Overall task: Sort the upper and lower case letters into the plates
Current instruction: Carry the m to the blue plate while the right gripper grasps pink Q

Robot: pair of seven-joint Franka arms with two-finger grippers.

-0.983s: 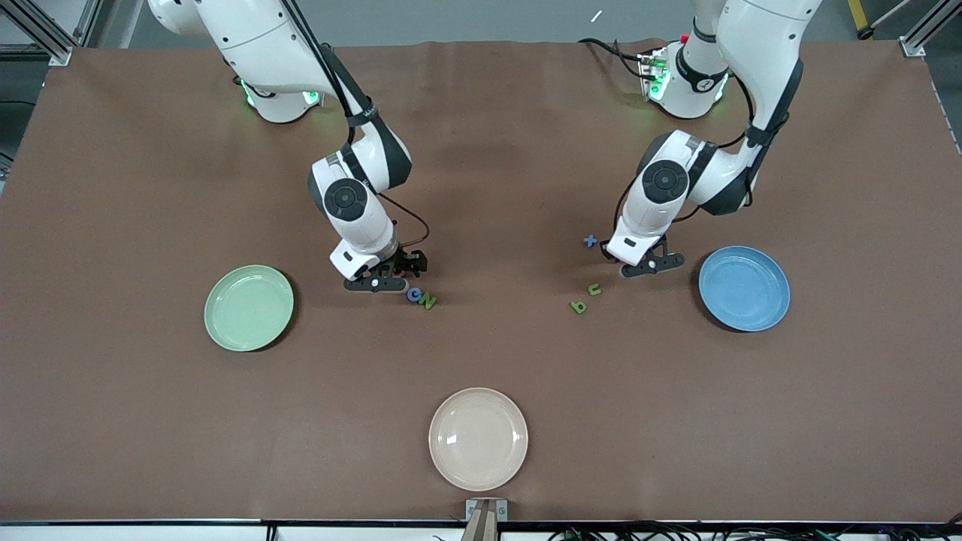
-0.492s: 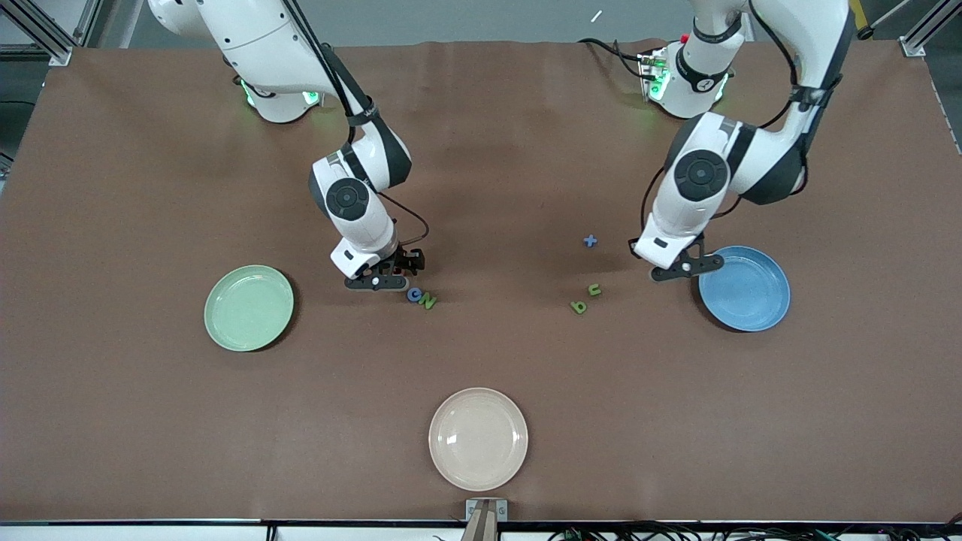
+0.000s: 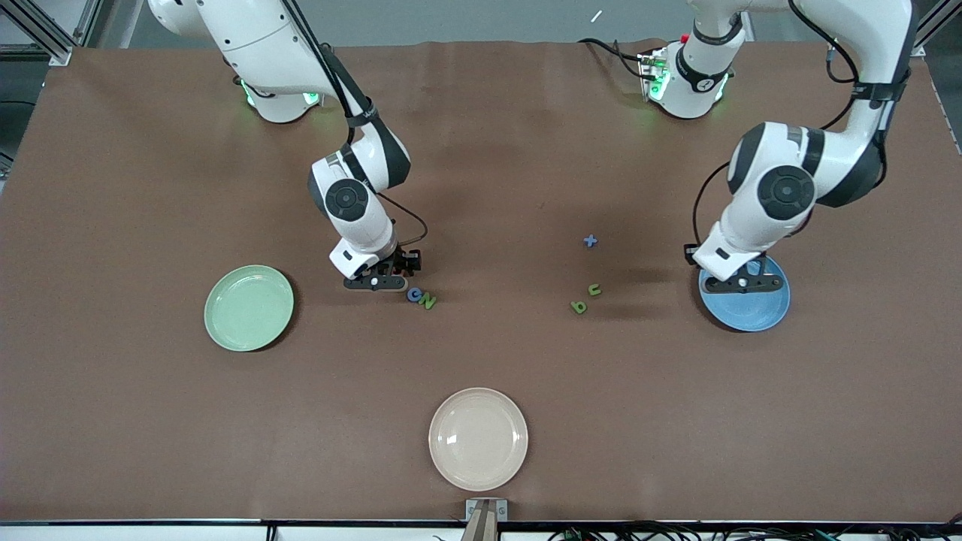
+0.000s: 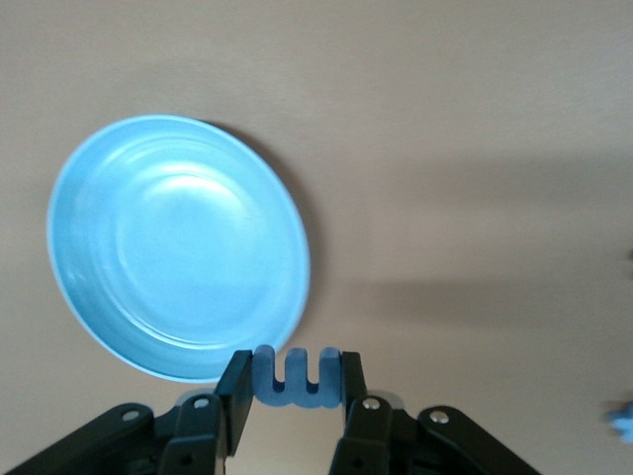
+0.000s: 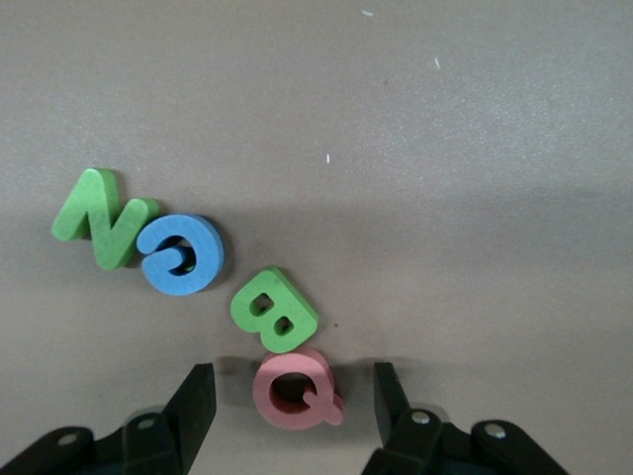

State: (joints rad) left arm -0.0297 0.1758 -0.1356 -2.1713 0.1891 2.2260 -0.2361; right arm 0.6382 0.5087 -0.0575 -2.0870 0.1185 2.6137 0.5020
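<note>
Nearest to you sits the cream plate (image 3: 478,439), round and shiny, well apart from both grippers. Your right gripper (image 5: 293,406) is low over the table (image 3: 150,421) with its fingers apart – the pink Q (image 5: 295,390) lies flat between them, not pinched yet. Touching the Q is a green B (image 5: 274,309), then a blue G (image 5: 181,254) and a green N (image 5: 101,218), all soft foam, close beside that gripper. The pale green plate (image 3: 249,307) is off to its side, with bare brown table between.

Your left gripper (image 4: 296,384) pinches a blue foam m (image 4: 296,377) – it has swung away from the blue t (image 3: 590,241) and now hangs over the blue plate (image 3: 751,312). The green b (image 3: 578,306) and green u (image 3: 594,289) lie near it, apart from the plate's rim.
</note>
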